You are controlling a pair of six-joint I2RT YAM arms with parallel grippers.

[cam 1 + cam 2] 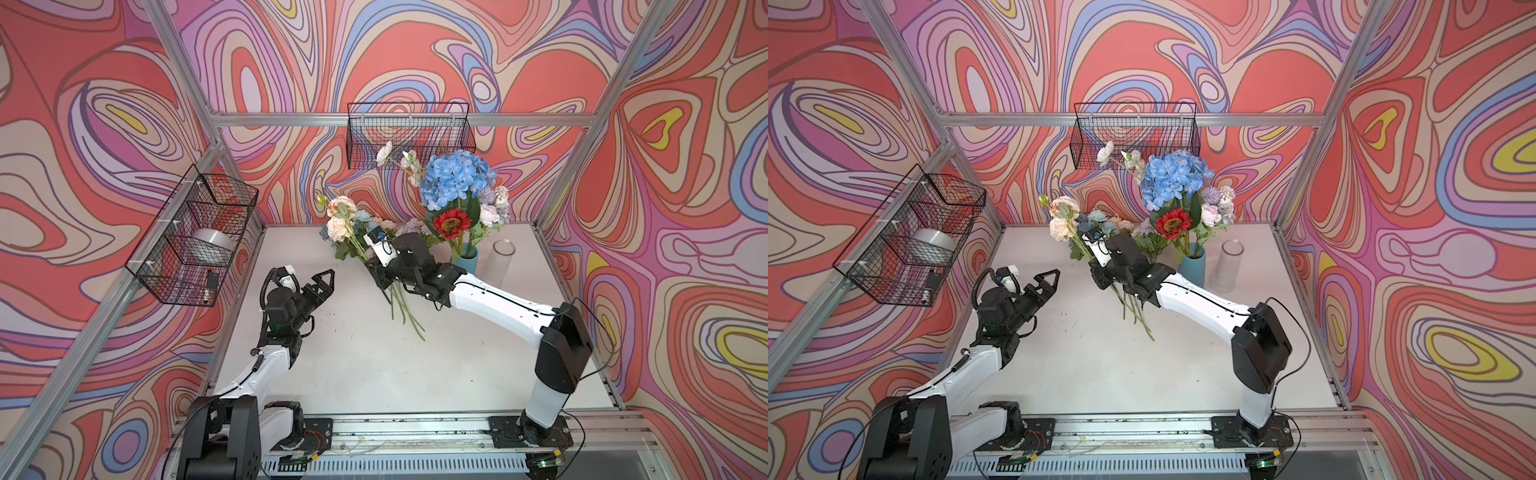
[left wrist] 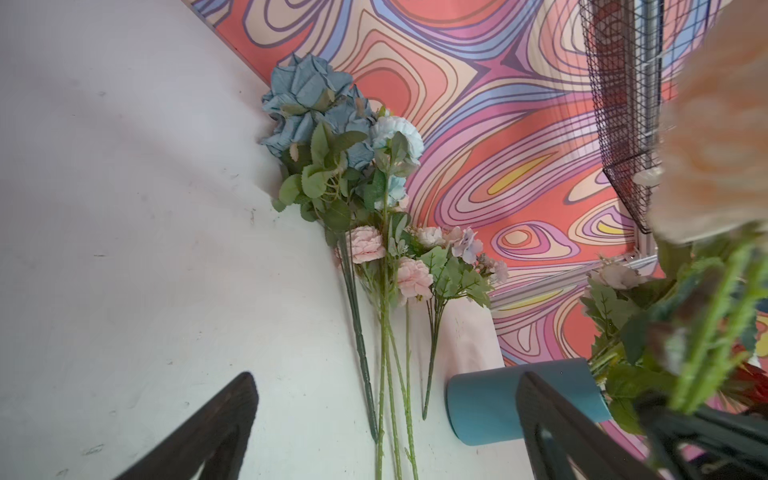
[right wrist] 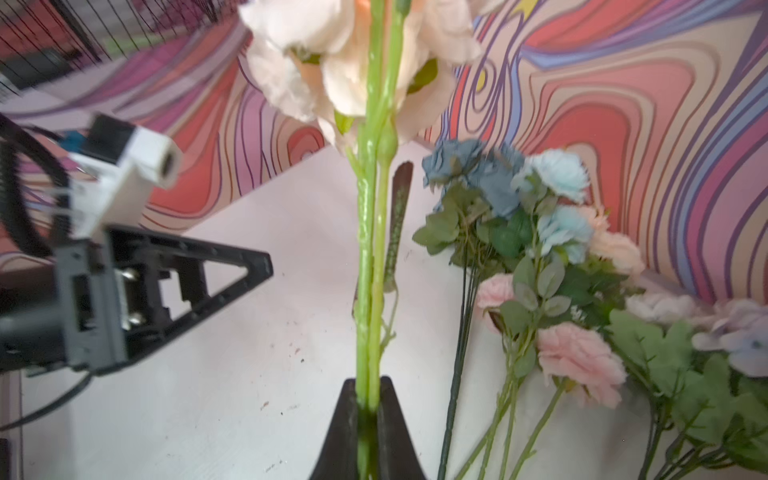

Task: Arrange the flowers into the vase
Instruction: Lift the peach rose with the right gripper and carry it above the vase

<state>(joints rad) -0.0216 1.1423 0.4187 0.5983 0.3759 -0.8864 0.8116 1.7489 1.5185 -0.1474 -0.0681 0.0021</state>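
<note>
A teal vase (image 1: 466, 258) (image 2: 486, 401) stands at the back right of the table and holds the blue hydrangea (image 1: 455, 176), the red sunflower (image 1: 452, 223) and lilac and white blossoms. My right gripper (image 1: 376, 271) (image 3: 368, 384) is shut on the green stems of the cream flowers (image 1: 340, 218) (image 3: 353, 54), lifted off the table left of the vase. Dusty-blue roses (image 3: 478, 170) (image 2: 309, 97) and pink blossoms (image 3: 577, 357) lie loose beneath, stems (image 1: 405, 311) pointing forward. My left gripper (image 1: 326, 286) (image 2: 386, 376) hovers open and empty to the left.
A clear glass cylinder (image 1: 503, 257) stands right of the vase. One black wire basket (image 1: 195, 237) on the left wall holds a silver roll (image 1: 212, 245); another wire basket (image 1: 409, 133) hangs on the back wall behind the bouquet.
</note>
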